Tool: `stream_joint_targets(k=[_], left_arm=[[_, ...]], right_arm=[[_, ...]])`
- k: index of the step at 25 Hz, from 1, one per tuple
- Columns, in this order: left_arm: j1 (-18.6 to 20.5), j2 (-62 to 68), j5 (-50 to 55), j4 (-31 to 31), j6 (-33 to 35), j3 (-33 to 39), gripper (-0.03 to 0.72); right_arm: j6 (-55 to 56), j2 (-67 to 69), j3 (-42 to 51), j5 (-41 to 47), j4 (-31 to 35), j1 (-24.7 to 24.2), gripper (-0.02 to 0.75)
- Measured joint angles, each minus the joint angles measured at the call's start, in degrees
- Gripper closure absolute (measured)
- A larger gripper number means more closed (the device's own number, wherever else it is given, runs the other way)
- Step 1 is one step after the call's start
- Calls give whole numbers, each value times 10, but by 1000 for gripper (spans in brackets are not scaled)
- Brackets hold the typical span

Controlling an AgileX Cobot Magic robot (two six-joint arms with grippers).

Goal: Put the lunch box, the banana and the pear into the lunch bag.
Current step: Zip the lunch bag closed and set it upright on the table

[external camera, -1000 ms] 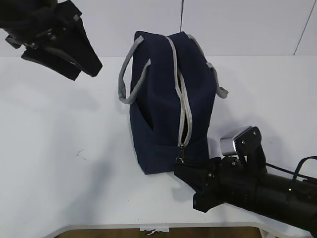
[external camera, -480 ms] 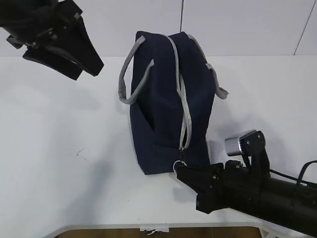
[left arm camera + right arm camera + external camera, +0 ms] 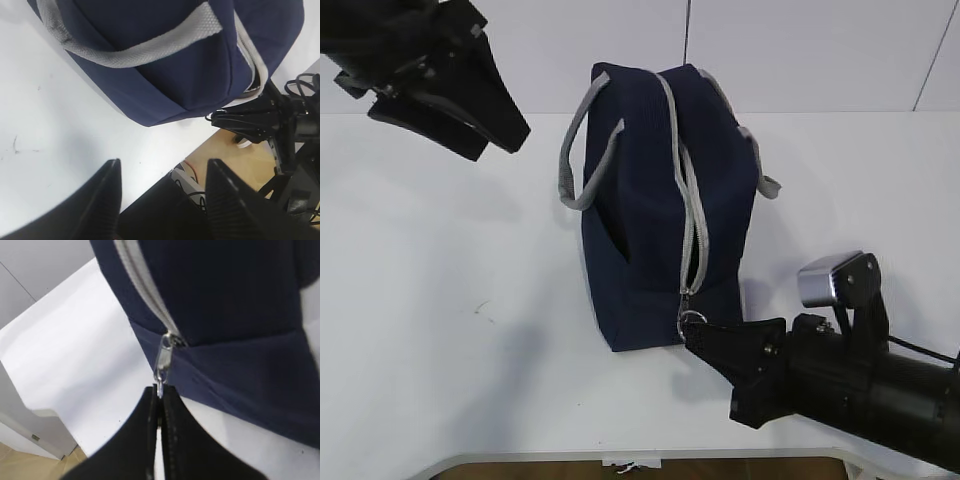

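Clearly your right gripper (image 3: pixel 161 395) has its fingers pressed together on the ring pull (image 3: pixel 160 379) of the bag (image 3: pixel 655 200), low at the near end of the zip (image 3: pixel 695 230). That grip makes sense: the zip runs open over the top of the bag, so the bag will not close until it is drawn shut, and the ring is the only part small enough to pinch. The pull hangs in line with the fingers, which suggests you can tug along the zip track rather than across it.

Your left gripper (image 3: pixel 162 192) hangs above the table (image 3: pixel 450 300) to the left of the bag, fingers apart and empty, well clear of the nearer grey handle (image 3: pixel 582 160). From there it could press down on the bag if the fabric drags along with the zip, which looks likely, since the bag is soft and stands loose on the table.

You will not find the lunch box, banana or pear in any view; none is packed yet as far as can be seen.
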Motion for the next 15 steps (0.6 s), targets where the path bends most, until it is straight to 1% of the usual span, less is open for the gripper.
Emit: stream_joint_targets(k=[7,15], left_arm=[[0,0,0,-1,0,0,285],[0,0,0,-2,0,0,285]], right_arm=[[0,-36,0,11,0,0,737],[-15,-82,3,56,0,0,737]])
